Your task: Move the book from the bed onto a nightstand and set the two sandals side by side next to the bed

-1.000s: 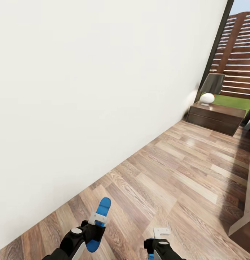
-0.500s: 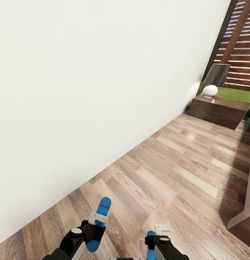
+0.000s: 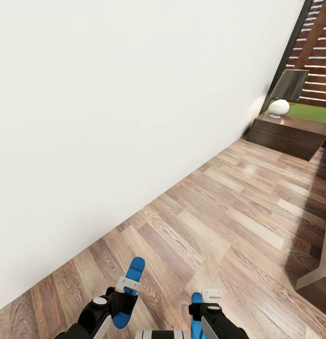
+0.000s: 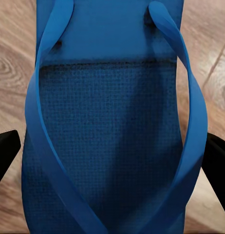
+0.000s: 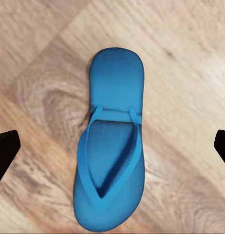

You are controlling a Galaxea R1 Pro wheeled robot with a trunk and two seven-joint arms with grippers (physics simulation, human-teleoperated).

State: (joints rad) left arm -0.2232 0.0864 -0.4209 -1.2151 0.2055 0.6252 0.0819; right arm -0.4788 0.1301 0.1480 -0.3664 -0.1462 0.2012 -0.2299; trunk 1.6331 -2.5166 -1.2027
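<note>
Near the white wall, on the plank floor: second sandal (image 5: pixel 111 141) lying flat under right gripper (image 3: pixel 210 295), fingers spread wide. Left gripper (image 3: pixel 127 286) clamped on first sandal (image 3: pixel 134 272). Lower straight, centre across the sole, close gently, probably without tilting the held one.

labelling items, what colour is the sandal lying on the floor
Bright blue sandal, clearest in the right wrist view.

Left gripper (image 3: pixel 126 288): glossy black housing, round grey cap, white finger bracket | Right gripper (image 3: pixel 209 297): matching black housing, grey cap, white bracket | Trunk: striped black-and-white edge
</note>
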